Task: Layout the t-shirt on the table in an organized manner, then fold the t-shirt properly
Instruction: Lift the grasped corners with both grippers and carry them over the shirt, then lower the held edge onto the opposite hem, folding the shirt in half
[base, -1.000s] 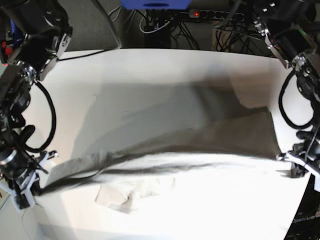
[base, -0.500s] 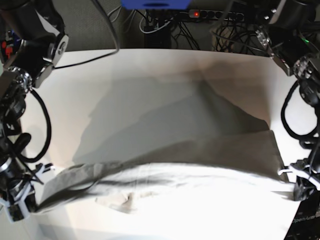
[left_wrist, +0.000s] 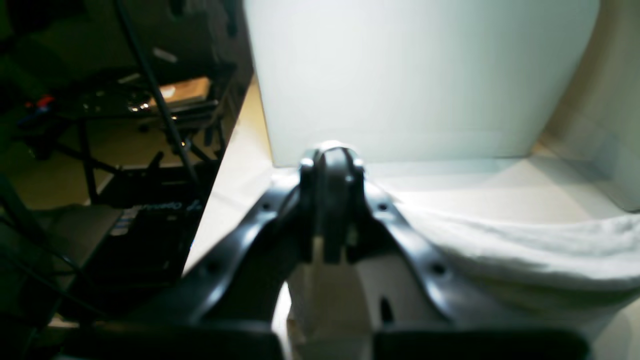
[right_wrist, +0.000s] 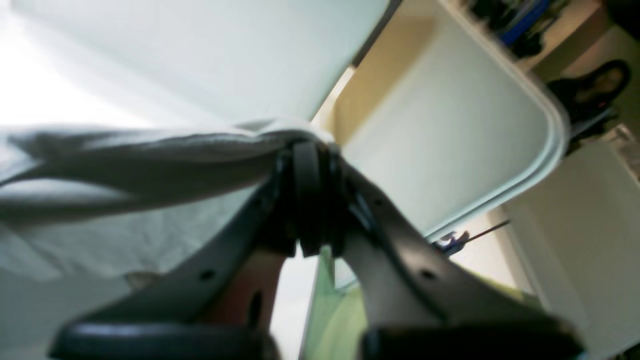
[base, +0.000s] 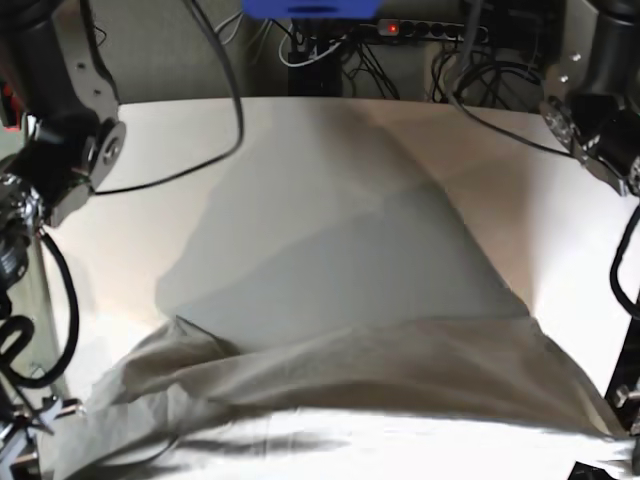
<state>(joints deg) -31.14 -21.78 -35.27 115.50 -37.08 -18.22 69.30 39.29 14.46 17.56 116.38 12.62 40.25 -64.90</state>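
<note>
Base view: t-shirt (base: 340, 400) between raised arms.

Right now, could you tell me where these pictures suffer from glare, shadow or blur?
Base view: the plain grey-beige cotton t-shirt casts a broad dark shadow over the smooth white table, and its near edge is washed out by glare. Left wrist view: the shut left gripper is soft, the floor beside it dark. Right wrist view: the right gripper and table rim are blurred.
</note>
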